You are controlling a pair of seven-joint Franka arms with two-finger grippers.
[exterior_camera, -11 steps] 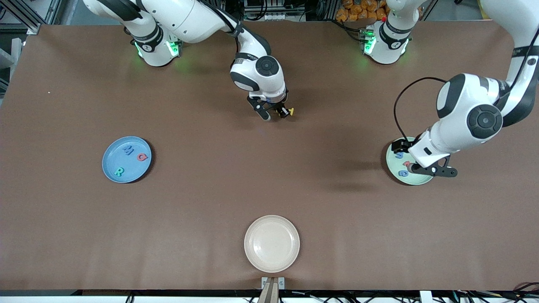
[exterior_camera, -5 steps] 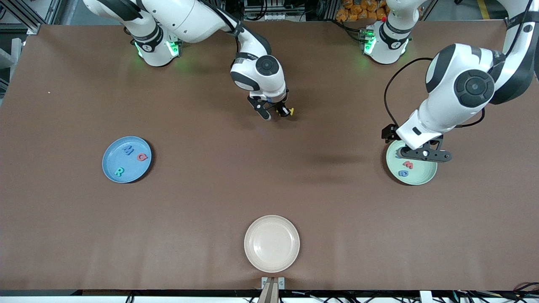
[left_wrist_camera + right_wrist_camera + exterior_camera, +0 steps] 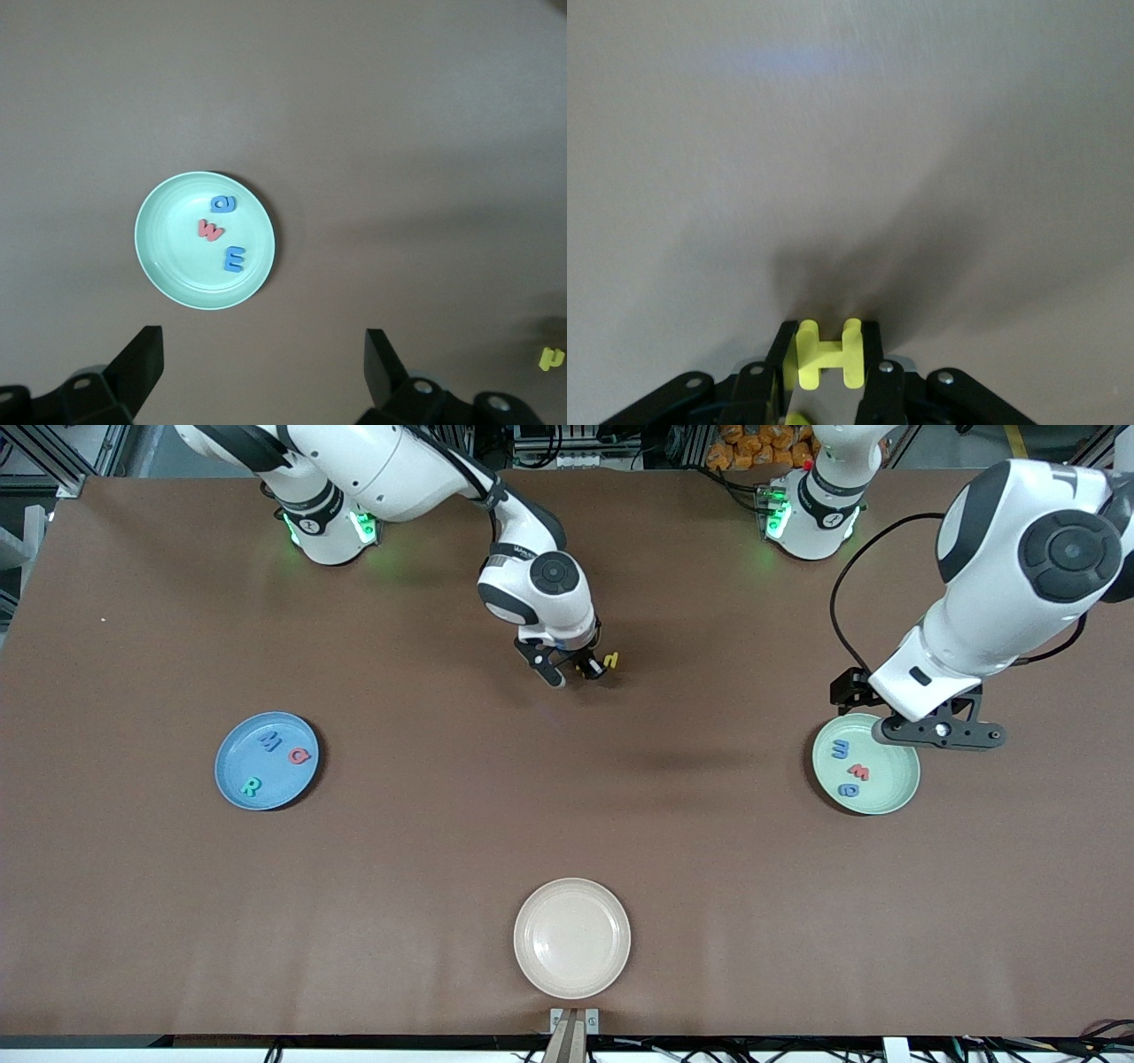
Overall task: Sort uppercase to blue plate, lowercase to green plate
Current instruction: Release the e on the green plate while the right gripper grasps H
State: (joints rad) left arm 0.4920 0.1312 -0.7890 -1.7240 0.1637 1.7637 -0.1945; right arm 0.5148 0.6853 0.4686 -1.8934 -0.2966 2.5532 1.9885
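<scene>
My right gripper (image 3: 576, 670) is shut on the yellow uppercase H (image 3: 828, 352), which lies flat between the fingers just above the table. A yellow lowercase letter (image 3: 610, 660) lies beside it on the table. The blue plate (image 3: 232, 755) holds a blue M (image 3: 268, 741), a red Q (image 3: 300, 755) and a green R (image 3: 251, 786). The green plate (image 3: 895, 788) carries a blue m (image 3: 840, 749), a red m (image 3: 858, 771) and a round blue letter (image 3: 850, 789). Open and holding nothing, my left gripper (image 3: 939, 732) hangs over that plate's edge. The left wrist view shows the green plate (image 3: 158, 252) from high up, past the left gripper (image 3: 263, 354).
A cream plate (image 3: 571, 957) with nothing in it sits at the table's edge nearest the front camera. The brown table stretches bare between the three plates.
My right gripper has shut on the yellow H. My left arm has risen from above the green plate and drawn back toward its base, uncovering the three letters there.
</scene>
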